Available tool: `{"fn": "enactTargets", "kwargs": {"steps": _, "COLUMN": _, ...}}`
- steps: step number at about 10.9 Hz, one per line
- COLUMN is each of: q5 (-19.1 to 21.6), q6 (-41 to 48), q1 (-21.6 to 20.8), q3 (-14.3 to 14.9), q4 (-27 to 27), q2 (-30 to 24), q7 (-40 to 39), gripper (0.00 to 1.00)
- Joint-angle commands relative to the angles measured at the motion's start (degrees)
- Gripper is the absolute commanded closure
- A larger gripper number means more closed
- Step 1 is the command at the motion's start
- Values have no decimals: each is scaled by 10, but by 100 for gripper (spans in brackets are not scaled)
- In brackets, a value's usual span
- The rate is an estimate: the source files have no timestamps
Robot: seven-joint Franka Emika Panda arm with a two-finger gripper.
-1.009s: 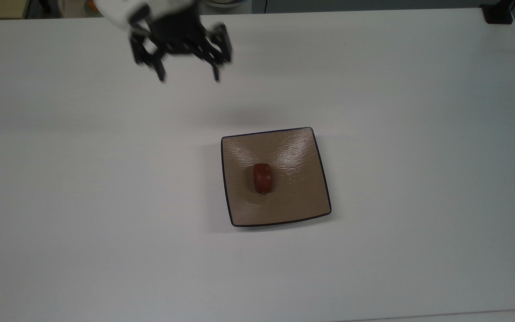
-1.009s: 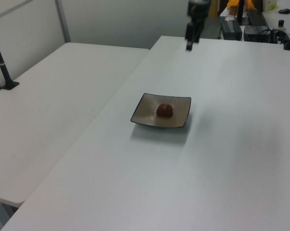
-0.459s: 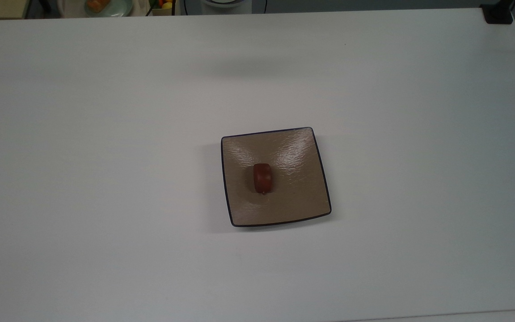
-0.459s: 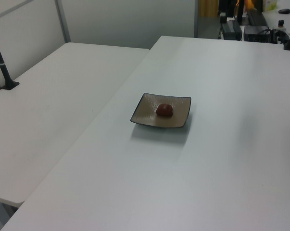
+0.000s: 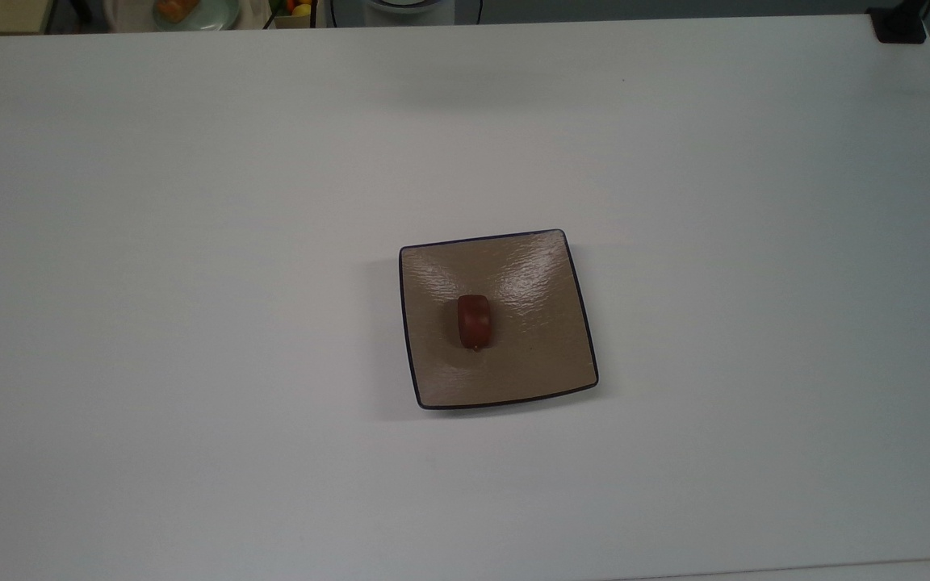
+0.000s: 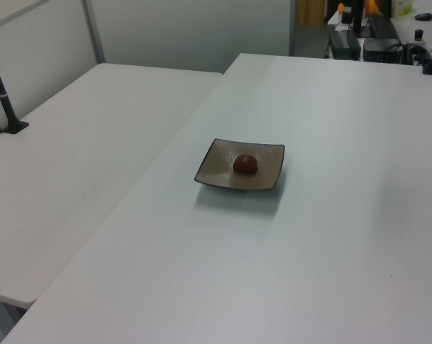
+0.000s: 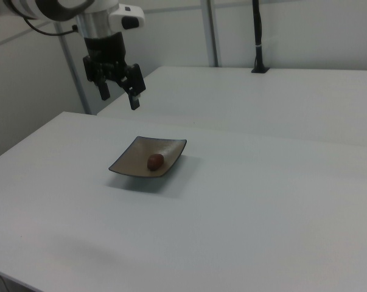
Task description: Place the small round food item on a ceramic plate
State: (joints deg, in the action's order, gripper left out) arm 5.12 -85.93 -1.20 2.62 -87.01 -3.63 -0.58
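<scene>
**A:** Where is the food now?

**B:** A small reddish-brown lump lies on the square tan plate, just toward 9 o'clock of the plate's middle in the top view. It touches the glaze and nothing else. The plate sits near the middle of a white table.

**A:** Which way does the lump point?

**B:** In the top view its long axis runs from 12 o'clock to 6 o'clock, roughly in line with the plate's side edges.

**A:** And the claw?

**B:** In the right view the claw hangs in the air, well apart from the plate. Its two fingers are spread wide and hold nothing.

**A:** How does the lump lie from the claw?

**B:** In the right view the lump is toward 5 o'clock of the claw and clearly lower. The plate lies between the claw's side and the table's middle.

**A:** So what is left to do?

**B:** I judge the job done: the lump rests on the plate and the claw is free of it. If it had to be gripped again, the claw would need to travel toward 5 o'clock in the right view, come down, and close across the lump's short width.

**A:** Anything else nearby?

**B:** In the left view a second white table stands beside this one, at 9 o'clock of the plate.
</scene>
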Motion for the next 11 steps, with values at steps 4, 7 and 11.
{"fn": "enactTargets", "kwargs": {"steps": 4, "q5": 4, "q6": -108, "q1": -15, "q3": -1, "q4": -52, "q2": 19, "q7": -54, "gripper": 0}}
{"fn": "enactTargets", "kwargs": {"steps": 7, "q5": 4, "q6": -107, "q1": -17, "q3": -1, "q4": -47, "q2": 24, "q7": -57, "gripper": 0}}
{"fn": "enactTargets", "kwargs": {"steps": 11, "q5": 4, "q6": -106, "q1": -14, "q3": -1, "q4": -47, "q2": 24, "q7": -57, "gripper": 0}}
